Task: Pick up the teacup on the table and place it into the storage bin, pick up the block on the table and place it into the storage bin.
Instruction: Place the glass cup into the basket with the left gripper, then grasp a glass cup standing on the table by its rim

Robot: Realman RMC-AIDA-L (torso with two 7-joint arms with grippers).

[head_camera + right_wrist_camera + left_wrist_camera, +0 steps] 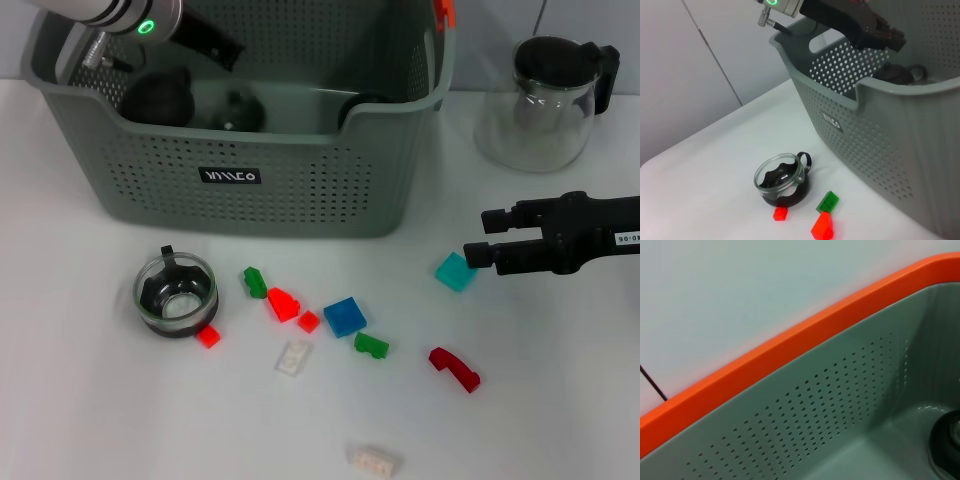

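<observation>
The glass teacup point(177, 295) with a dark base stands on the white table in front of the storage bin point(300, 195); it also shows in the right wrist view as the teacup point(782, 182). Several small blocks lie scattered to its right, among them a blue block point(344, 316) and a teal block point(456, 271). My right gripper point(487, 236) is open and empty at the right, its lower finger just beside the teal block. My left gripper point(210, 42) hangs over the bin's back left part, also seen in the right wrist view point(880, 32).
Dark rounded items point(158, 97) lie inside the bin. A glass teapot point(548, 100) with a black lid stands at the back right. Red point(283, 303), green point(371, 345) and white point(294, 357) blocks lie mid-table. The left wrist view shows the bin's orange rim point(790, 347).
</observation>
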